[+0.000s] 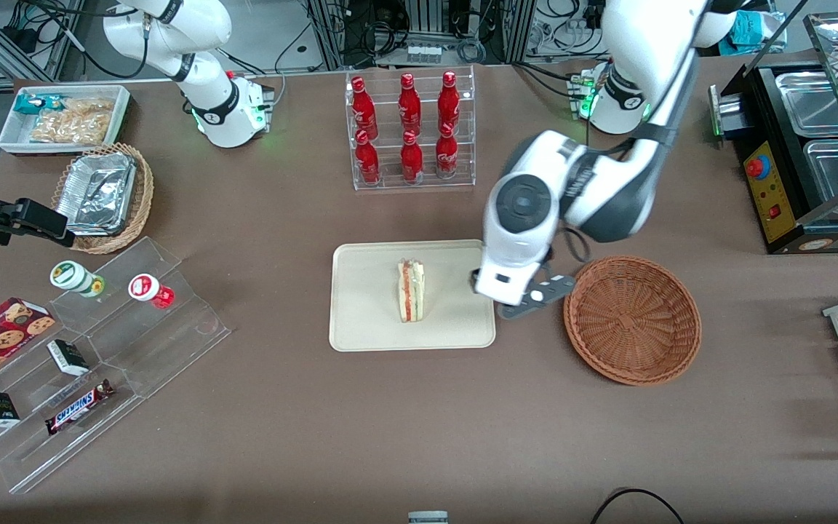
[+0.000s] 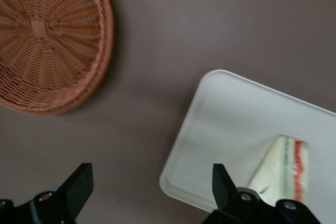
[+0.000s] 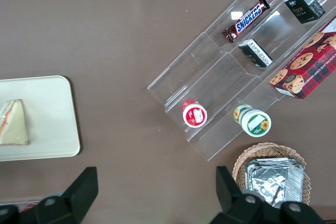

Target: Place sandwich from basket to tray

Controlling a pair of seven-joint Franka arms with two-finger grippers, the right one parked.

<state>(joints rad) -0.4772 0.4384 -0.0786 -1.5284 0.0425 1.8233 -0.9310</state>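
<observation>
One sandwich (image 1: pixel 411 291) lies on tray (image 1: pixel 368 320), near tray's middle, filling edge up, nothing touching it. My gripper (image 2: pixel 152 190) hovers above bare table between tray and basket (image 1: pixel 631 318), at tray edge facing basket; fingers (image 2: pixel 79 184) spread wide, holding nothing. Basket sits just beside tray, toward working arm's end of table, no sandwich in it.
</observation>
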